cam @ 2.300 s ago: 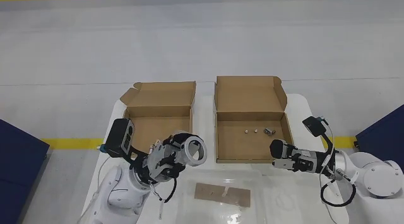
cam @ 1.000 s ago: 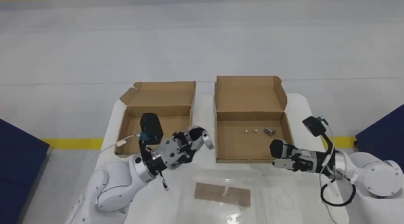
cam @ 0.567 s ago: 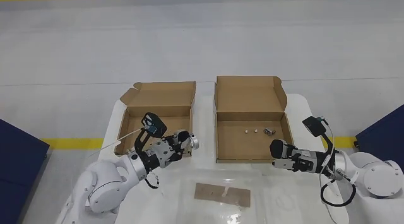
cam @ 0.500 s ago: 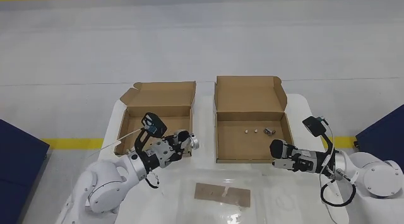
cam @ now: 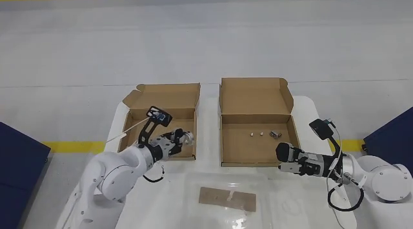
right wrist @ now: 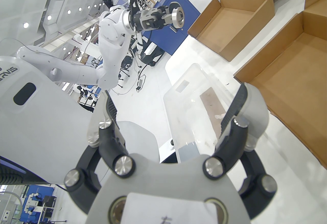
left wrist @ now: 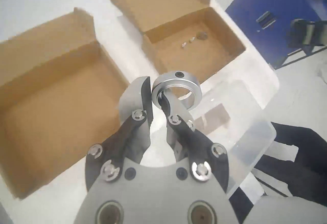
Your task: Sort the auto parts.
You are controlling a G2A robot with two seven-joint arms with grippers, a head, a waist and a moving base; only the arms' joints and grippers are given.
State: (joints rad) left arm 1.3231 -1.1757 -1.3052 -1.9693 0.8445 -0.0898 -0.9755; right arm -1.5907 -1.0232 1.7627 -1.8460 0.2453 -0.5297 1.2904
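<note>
One shaft collar is pinched by its rim between the jaws of the left gripper and held over the left cardboard box — likely for a drop there. The right gripper is kept with jaws spread — nothing held.

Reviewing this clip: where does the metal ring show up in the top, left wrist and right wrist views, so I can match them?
Top view: the metal ring is in the left gripper, over the left cardboard box.
Left wrist view: the ring is pinched by its wall at the fingertips.
Right wrist view: the ring is far off, held up beside the same box.
Shared landmark: the left cardboard box.
</note>
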